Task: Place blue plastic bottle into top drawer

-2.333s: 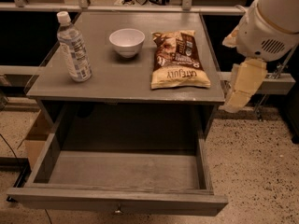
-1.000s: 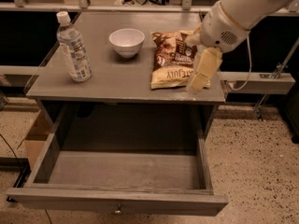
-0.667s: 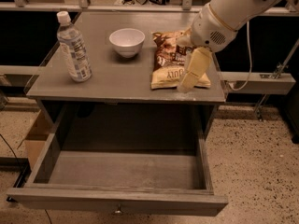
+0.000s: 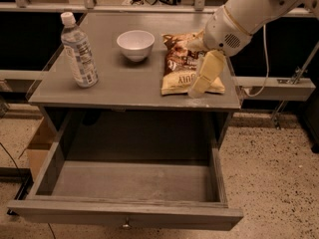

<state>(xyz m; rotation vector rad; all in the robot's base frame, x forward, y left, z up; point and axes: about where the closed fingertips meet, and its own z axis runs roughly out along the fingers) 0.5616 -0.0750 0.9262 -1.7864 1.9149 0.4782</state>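
Across table (image 4: 124,89) from bottle (image 4: 79,51), with gripper (image 4: 195,91) low over chip bag (image 4: 175,69) and fully open, risks sweeping bowl (image 4: 135,44) or toppling bottle before reaching drawer (image 4: 75,212).

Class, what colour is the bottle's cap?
White, on the blue plastic bottle, camera view; gripper by snack bag.

The blue plastic bottle (image 4: 79,51) stands upright left of the white bowl (image 4: 135,44), well apart from it. Right of the bowl lies a snack bag (image 4: 177,73), with the gripper (image 4: 198,87) over the bag's right side. Below and in front of the bowl, the top drawer (image 4: 124,215) stands pulled open.
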